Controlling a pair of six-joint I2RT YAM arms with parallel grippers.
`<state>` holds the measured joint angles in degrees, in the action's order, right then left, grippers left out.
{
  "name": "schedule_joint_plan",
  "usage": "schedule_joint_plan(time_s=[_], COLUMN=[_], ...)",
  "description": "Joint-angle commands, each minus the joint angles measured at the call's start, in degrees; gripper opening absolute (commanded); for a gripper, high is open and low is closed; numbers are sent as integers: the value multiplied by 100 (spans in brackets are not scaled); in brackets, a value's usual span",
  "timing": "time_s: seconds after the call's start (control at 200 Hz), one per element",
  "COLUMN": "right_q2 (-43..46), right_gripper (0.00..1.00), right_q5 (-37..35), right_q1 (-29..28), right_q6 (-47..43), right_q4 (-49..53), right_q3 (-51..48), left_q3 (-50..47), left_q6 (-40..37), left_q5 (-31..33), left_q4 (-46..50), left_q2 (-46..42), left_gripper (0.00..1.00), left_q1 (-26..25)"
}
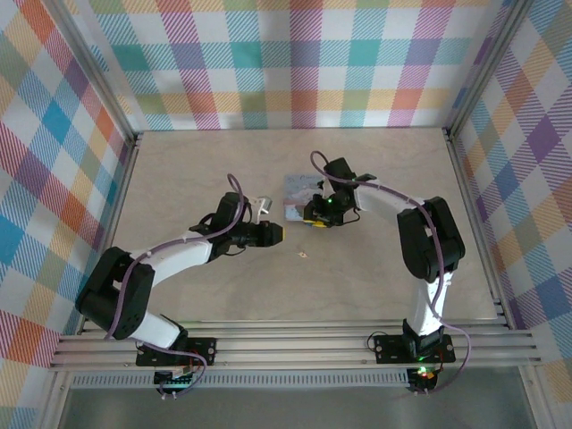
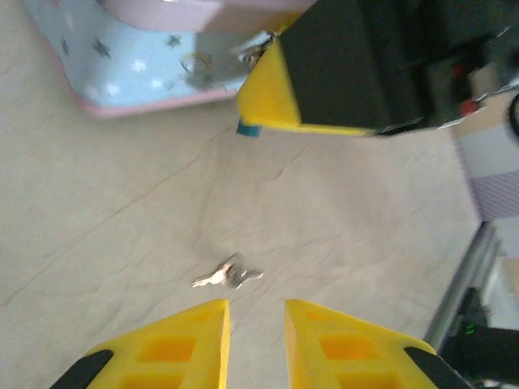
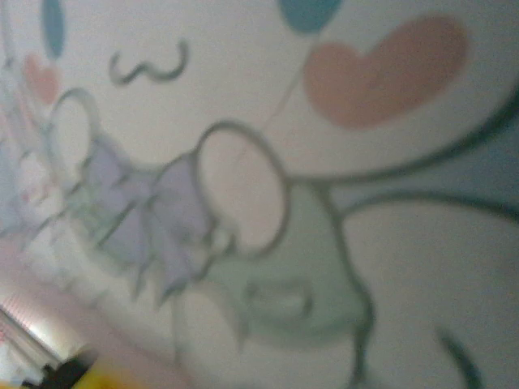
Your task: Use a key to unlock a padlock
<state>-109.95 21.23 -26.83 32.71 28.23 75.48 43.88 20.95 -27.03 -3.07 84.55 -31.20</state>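
Observation:
The key (image 2: 227,275) lies flat on the beige table (image 1: 223,286), a small silvery bunch also seen as a speck from above (image 1: 304,255). My left gripper (image 2: 255,306) hovers just short of it, its yellow fingers a little apart and nothing between them; from above it (image 1: 279,234) sits left of the key. A tiny blue piece, seemingly the padlock (image 2: 249,128), peeks out under a yellow finger (image 2: 276,89) of my right gripper (image 1: 315,217) at the tin's front wall. Whether the right jaws hold it is hidden.
A pale blue tin (image 1: 299,195) with a cartoon lid (image 3: 268,162) lies mid-table under the right wrist; its starred side wall (image 2: 138,69) is close to the left gripper. Plaid walls and metal rails (image 1: 295,344) enclose the table.

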Motion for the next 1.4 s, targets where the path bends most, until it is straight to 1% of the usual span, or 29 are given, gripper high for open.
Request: schedule_joint_plan(time_s=[0.0,0.105,0.195,0.315,0.365,0.385,0.485,0.71,0.865,1.03,1.155,1.245,1.33,1.395], right_q2=[-178,-115,37,429,635,719,1106,1936,2382,2576,2696,2731,2725,2729], right_gripper=[39,47,49,53,53,53,53,54,54,54,53,53,53,53], right_q5=[52,91,106,53,15,-2,-119,-289,-415,-408,-426,-411,-359,-319], right_q1=[-85,-96,-103,-95,-87,-86,-28,255,292,300,301,301,297,301], right_q6=[94,189,306,510,583,610,731,1044,1084,1082,1047,986,944,930], right_q4=[89,39,-67,-253,-332,-350,-450,-751,-811,-843,-845,-836,-877,-927], right_q3=[-246,-346,-477,-744,-887,-946,-1290,-2354,-2815,-3100,-3219,-3248,-3283,-3302], left_q3=[303,419,573,901,1032,1093,1431,2191,2593,2889,2942,2959,3021,3016], left_q6=[-547,-535,-509,-408,-346,-330,-260,-203,-202,-216,-223,-238,-229,-231], left_q5=[689,989,1191,1498,1561,1595,1769,1983,1930,1951,2048,2095,2091,2117], left_q4=[1115,1354,1561,1849,1852,2047,2232,2638,2749,2882,2951,2950,3028,3060], left_q2=[-112,-53,40,283,423,484,817,1593,2079,2563,2732,2782,2820,2736], left_gripper=[24,23,24,24,24,24,25,27,27,25,23,19,13,12], left_q1=[-214,-348,-514,-861,-999,-1061,-1322,-1641,-1705,-1707,-1716,-1705,-1711,-1706])
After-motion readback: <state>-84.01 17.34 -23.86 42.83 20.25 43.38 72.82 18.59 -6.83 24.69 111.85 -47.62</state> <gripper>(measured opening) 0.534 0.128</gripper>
